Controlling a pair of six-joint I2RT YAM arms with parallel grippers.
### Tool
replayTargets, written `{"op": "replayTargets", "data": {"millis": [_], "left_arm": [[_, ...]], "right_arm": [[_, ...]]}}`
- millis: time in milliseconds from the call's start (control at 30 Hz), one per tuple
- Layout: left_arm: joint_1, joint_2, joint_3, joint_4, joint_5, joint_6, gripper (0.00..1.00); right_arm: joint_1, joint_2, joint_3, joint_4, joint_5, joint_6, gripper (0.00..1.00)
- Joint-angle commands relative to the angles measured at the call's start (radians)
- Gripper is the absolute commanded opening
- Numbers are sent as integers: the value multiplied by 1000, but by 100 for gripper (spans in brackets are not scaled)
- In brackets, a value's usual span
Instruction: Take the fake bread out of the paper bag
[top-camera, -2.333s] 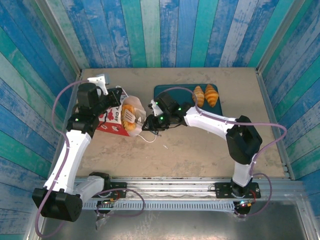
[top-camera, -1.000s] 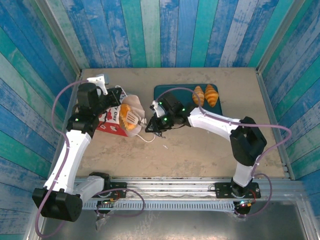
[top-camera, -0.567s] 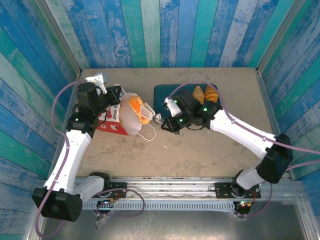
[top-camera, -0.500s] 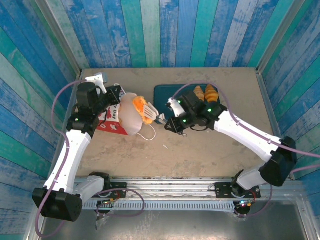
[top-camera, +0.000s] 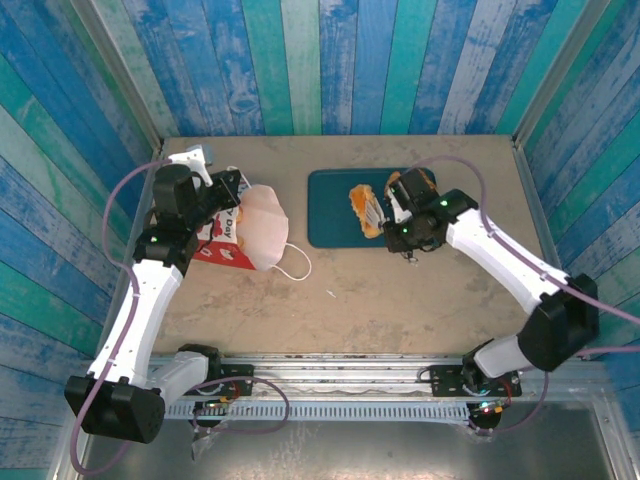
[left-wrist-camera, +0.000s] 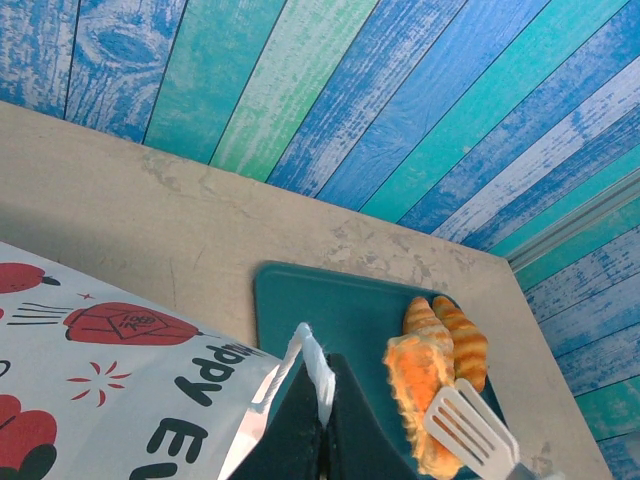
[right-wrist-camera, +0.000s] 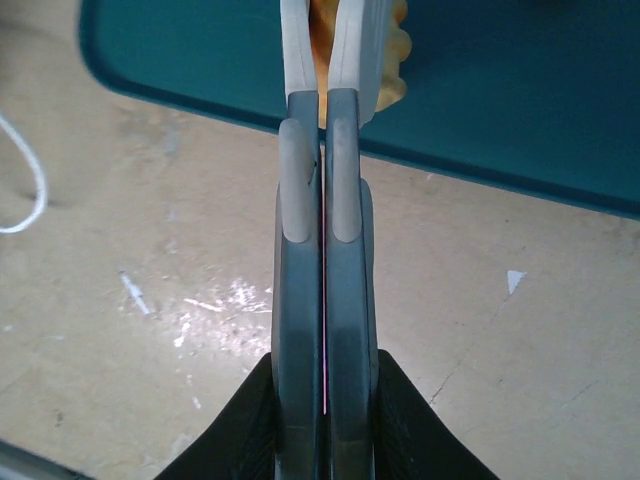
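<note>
The small white paper bag with red printed pictures (top-camera: 255, 230) lies on its side at the left of the beige tabletop (top-camera: 400, 290). Its open mouth points right, and a white cord handle (top-camera: 293, 262) trails out on the near side. The left hand (top-camera: 230, 196) sits at the bag's far edge. In the left wrist view its dark fingers (left-wrist-camera: 300, 425) are pressed together on the bag's rim, where another cord loop (left-wrist-camera: 312, 362) stands up.

The right hand (top-camera: 372, 210) is over the dark teal rectangular tray (top-camera: 330, 210), to the right of the bag and well apart from it. Its pale slotted tongs (left-wrist-camera: 470, 430) are clamped on one golden-orange toy pastry (top-camera: 357, 200). I cannot tell whether that piece touches the tray. In the right wrist view the jaws are almost closed, with the pastry (right-wrist-camera: 396, 60) squeezed between the tips. A ridged golden croissant (left-wrist-camera: 462, 340) lies on the tray just beyond the held piece.
</note>
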Motion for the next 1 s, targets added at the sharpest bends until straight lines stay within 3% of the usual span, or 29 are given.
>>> {"op": "replayTargets", "data": {"millis": [0,300,500,833,967], "left_arm": [[-1,-4,-11,34,-2,-4,0],[0,3,-18,30,3,5,0],[-1,10,-25,37,8,3,0],[-1,5,-34,40,6,2,0],[-1,0,-38,42,3,-1,0]], "right_arm": [[-16,56,41,-23,8,-1,23],[-16,61,50,20,-130,5,34],[-17,66,46,25,-247,17,35],[-1,63,62,21,-220,-12,24],[80,90,122,-41,-5,-21,24]]}}
